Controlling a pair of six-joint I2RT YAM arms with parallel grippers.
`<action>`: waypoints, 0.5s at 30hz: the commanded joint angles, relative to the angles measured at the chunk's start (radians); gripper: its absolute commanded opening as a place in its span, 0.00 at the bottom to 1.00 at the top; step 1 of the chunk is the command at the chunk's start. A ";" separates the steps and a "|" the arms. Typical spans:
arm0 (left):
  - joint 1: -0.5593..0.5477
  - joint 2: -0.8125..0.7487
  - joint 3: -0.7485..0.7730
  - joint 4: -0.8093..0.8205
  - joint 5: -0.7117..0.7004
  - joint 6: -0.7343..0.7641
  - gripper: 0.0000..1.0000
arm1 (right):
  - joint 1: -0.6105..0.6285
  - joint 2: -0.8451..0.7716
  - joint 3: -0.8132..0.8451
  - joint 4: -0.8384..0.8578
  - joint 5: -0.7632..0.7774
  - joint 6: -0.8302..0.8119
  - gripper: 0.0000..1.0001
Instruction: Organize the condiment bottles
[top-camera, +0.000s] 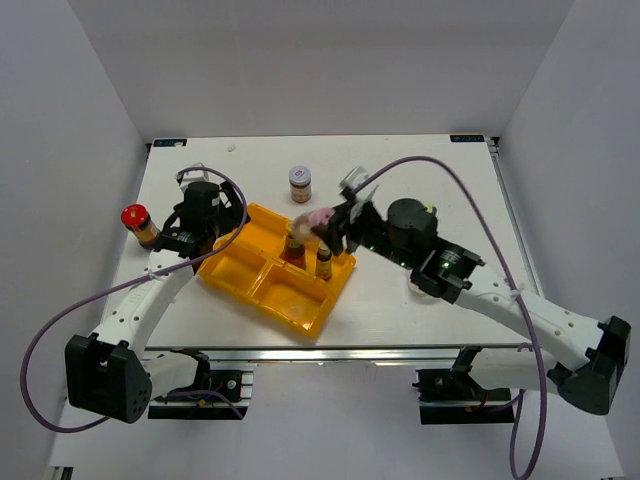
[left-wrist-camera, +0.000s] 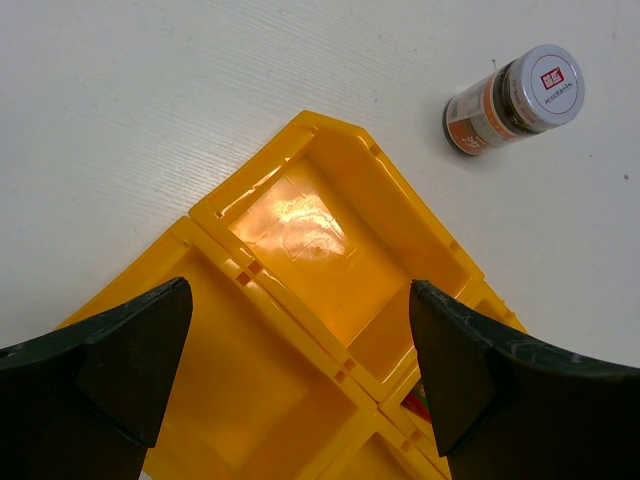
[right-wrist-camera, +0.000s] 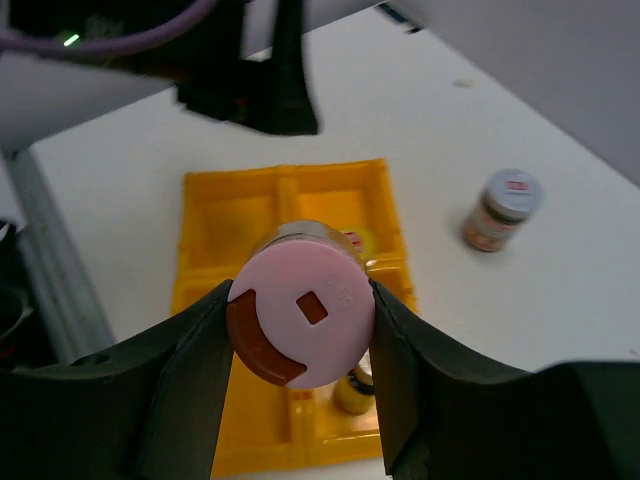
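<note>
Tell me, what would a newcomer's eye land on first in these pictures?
The yellow plastic four-compartment tray in the middle of the white table grabs the eye first. Over it, the right claw grips a pink-capped glass bottle by its sides. A red-capped bottle stands alone near the table's left edge.

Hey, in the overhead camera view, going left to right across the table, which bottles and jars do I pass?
Red-capped bottle → silver-capped jar → pink-capped bottle, held in the right gripper. The two bottles standing in the yellow tray overlap those last two, so they are left out.
</note>
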 joint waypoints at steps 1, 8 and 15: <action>0.004 -0.038 -0.008 0.024 0.006 -0.007 0.98 | 0.107 0.059 -0.011 -0.026 -0.122 -0.080 0.19; 0.004 -0.033 -0.011 0.021 0.004 -0.006 0.98 | 0.226 0.225 0.007 -0.024 -0.026 -0.069 0.18; 0.004 -0.033 -0.025 0.028 0.018 -0.003 0.98 | 0.256 0.404 0.035 0.042 0.120 -0.044 0.19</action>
